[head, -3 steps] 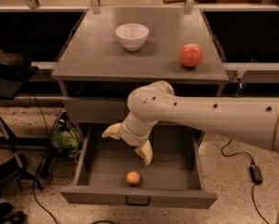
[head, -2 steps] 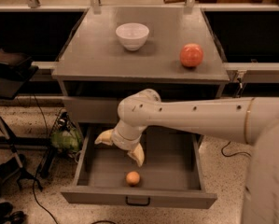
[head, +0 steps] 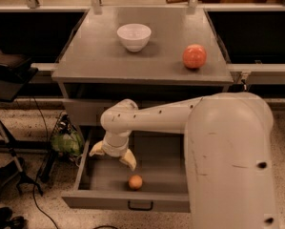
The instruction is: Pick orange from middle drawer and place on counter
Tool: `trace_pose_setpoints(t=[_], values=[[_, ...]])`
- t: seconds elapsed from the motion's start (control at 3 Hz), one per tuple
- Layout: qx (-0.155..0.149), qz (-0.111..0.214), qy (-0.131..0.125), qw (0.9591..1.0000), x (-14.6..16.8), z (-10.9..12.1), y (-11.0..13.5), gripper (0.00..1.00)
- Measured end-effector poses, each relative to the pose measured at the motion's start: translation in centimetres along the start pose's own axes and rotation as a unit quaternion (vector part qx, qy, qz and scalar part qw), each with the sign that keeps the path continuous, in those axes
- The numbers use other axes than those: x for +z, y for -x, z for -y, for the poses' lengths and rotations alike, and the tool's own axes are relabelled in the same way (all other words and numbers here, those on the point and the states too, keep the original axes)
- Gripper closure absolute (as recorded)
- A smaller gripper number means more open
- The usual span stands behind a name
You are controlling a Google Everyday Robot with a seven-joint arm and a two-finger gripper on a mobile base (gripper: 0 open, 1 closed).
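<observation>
Grey and box-shaped, the middle drawer (head: 99,200) was seen pulled open at lower centre; the small, smooth orange (head: 135,182) was seen on its floor near the front wall; the gripper (head: 113,155) was held just up-left of it, tapered cream fingers (head: 130,160) spread open; a rounded white bowl (head: 134,36) and red-orange ball (head: 194,56) were seen on the matte counter (head: 99,61).

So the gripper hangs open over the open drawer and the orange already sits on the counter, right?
Not quite. The camera view shows the orange inside the drawer, near its front, not on the counter. The gripper does hang open over the drawer.
</observation>
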State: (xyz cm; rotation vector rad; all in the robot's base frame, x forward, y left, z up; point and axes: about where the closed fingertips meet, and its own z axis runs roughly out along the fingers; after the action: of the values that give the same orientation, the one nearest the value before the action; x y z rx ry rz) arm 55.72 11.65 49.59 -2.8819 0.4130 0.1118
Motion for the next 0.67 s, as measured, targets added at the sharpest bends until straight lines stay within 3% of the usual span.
trace_pose_setpoints(t=[0.33, 0.67], values=[[0.006, 0.002, 0.025, 0.9997, 3.6, -1.2, -0.7, 0.0], [0.034, -0.026, 0.02, 0.9989, 5.2, -2.8, -0.8, 0.0]])
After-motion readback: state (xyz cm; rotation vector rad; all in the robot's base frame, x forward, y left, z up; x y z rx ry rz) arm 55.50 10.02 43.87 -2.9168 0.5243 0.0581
